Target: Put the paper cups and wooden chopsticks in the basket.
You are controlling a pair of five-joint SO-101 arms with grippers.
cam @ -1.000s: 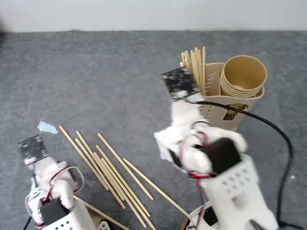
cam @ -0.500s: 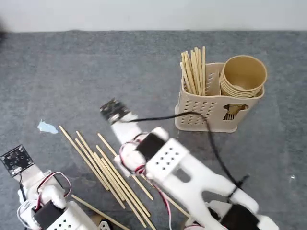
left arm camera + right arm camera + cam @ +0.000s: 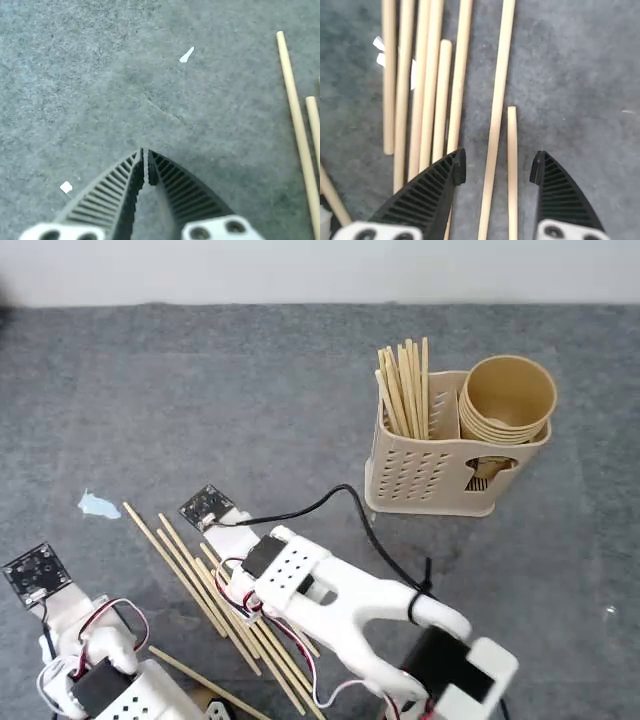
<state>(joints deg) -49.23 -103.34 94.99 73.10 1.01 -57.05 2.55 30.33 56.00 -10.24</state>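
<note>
Several loose wooden chopsticks (image 3: pixel 205 580) lie in a slanted bunch on the grey carpet at the front left. My right arm (image 3: pixel 300 585) stretches over them. My right gripper (image 3: pixel 500 152) is open just above the carpet, with two chopsticks (image 3: pixel 497 110) running between its fingers and several more chopsticks (image 3: pixel 420 100) beside one finger. My left gripper (image 3: pixel 145 152) is shut and empty over bare carpet, with two chopsticks (image 3: pixel 297 125) off to its side. The beige basket (image 3: pixel 440 475) at the back right holds upright chopsticks (image 3: pixel 405 385) and a stack of paper cups (image 3: pixel 510 395).
A blue scrap (image 3: pixel 98 506) lies left of the loose chopsticks. Small white paper bits (image 3: pixel 186 55) dot the carpet near my left gripper. My right arm's black cable (image 3: pixel 370 530) trails across the carpet in front of the basket. My left arm (image 3: pixel 95 660) sits at the front left corner.
My right arm has swung from the basket down and left to the loose chopsticks. My left arm has drawn back a little toward the front left corner.
</note>
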